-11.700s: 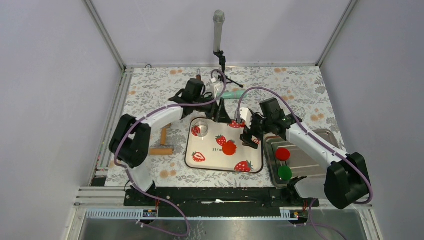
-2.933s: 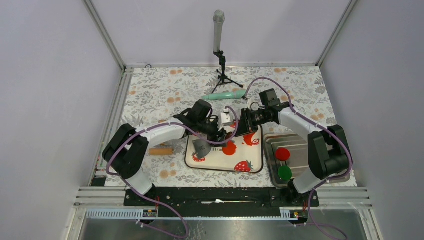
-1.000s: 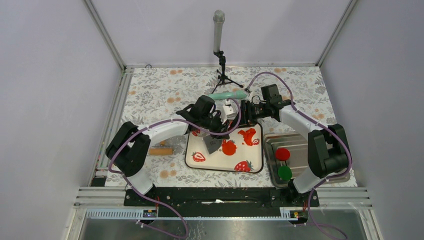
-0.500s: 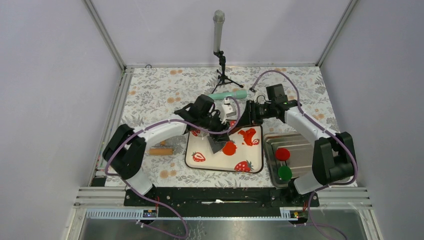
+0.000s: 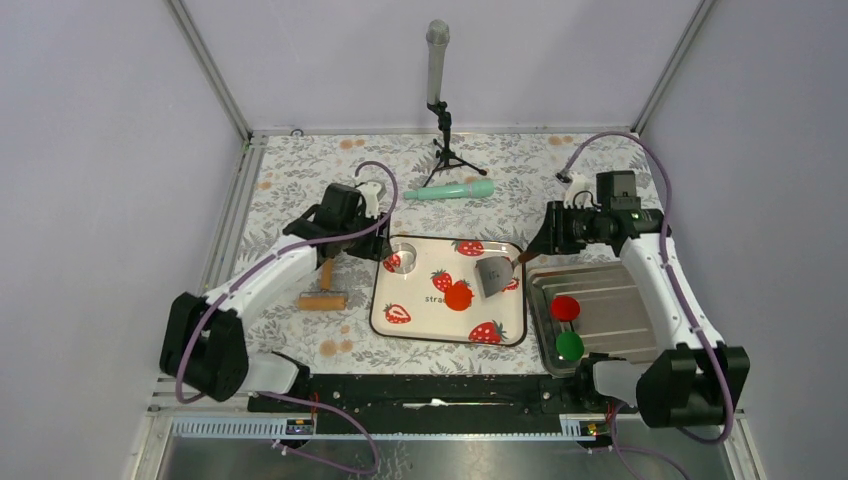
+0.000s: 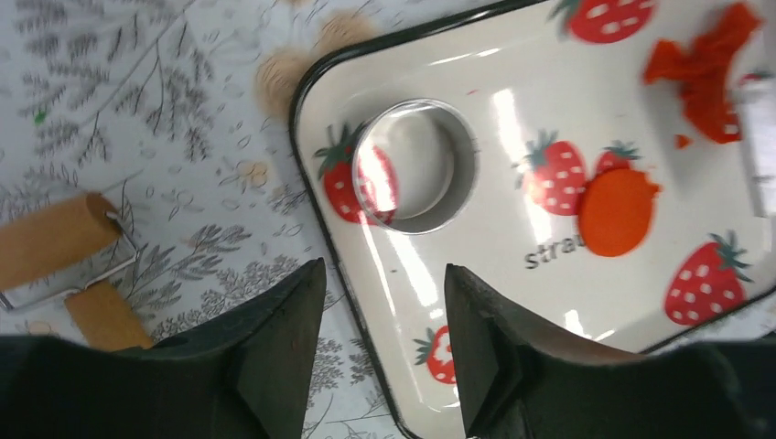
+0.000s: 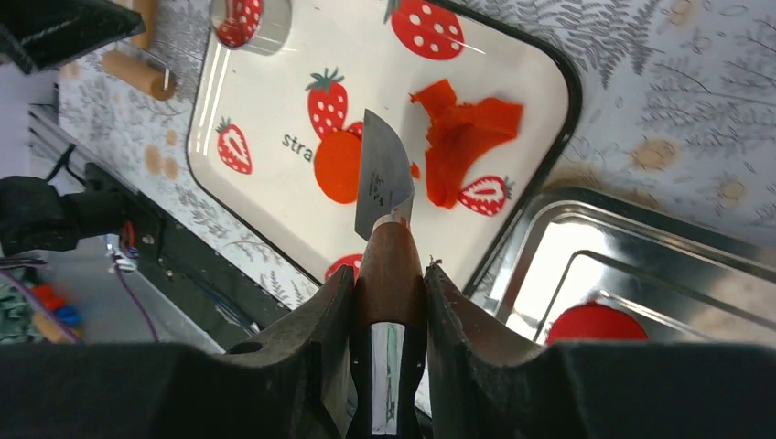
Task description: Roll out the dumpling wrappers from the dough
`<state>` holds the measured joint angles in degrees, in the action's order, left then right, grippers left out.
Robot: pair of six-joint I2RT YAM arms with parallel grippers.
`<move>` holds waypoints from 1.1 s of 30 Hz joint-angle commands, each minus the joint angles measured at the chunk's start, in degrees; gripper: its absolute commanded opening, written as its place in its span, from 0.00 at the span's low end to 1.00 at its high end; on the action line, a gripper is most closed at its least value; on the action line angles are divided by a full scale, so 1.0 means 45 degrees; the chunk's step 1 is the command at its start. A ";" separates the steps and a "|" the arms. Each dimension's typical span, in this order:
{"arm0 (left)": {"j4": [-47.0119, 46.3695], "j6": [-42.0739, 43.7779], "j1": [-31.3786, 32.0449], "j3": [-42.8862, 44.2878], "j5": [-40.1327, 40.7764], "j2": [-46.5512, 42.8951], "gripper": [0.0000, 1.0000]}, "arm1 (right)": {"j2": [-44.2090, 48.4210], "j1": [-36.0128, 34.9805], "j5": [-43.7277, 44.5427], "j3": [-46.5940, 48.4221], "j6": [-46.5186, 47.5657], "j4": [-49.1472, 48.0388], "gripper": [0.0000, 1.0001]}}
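Note:
A round orange-red dumpling wrapper [image 5: 459, 295] [image 6: 618, 212] [image 7: 337, 165] lies flat on the strawberry tray [image 5: 420, 320]. The ragged dough [image 7: 467, 133] [image 6: 709, 73] scrap lies at the tray's far right, mostly under the blade in the top view. My right gripper [image 5: 532, 248] [image 7: 389, 274] is shut on the wooden handle of a metal scraper [image 5: 490, 275] [image 7: 382, 174], whose blade hangs over the tray between wrapper and scrap. My left gripper [image 5: 380, 248] [image 6: 384, 270] is open and empty above the tray's left edge, near the ring cutter [image 5: 405, 255] [image 6: 416, 165].
A wooden rolling pin [image 5: 325, 285] [image 6: 55, 242] lies left of the tray. A metal tray [image 5: 620, 320] on the right holds a crimson disc [image 5: 565, 307] and a green disc [image 5: 570, 346]. A teal tool [image 5: 450, 190] and a microphone stand [image 5: 438, 110] sit at the back.
The left gripper opened, released the scraper and pulled back to the left. The right arm swung right with the scraper in its grip, blade now over the tray's right side.

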<state>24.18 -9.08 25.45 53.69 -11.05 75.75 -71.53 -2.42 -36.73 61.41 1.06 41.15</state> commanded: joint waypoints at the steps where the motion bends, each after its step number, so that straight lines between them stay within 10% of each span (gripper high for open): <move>1: 0.0373 -0.0973 -0.0284 -0.0068 0.0671 0.1059 0.53 | 0.1014 0.0358 0.0684 -0.0518 0.1188 0.0970 0.00; 33: 0.0270 -0.1819 -0.0876 -0.0232 0.0612 0.3871 0.28 | -0.0267 0.0457 0.0126 -0.2184 0.1058 -0.1411 0.00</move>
<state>26.00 -17.04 21.98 51.88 -9.39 92.03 -71.61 -0.51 -36.47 51.55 5.61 37.87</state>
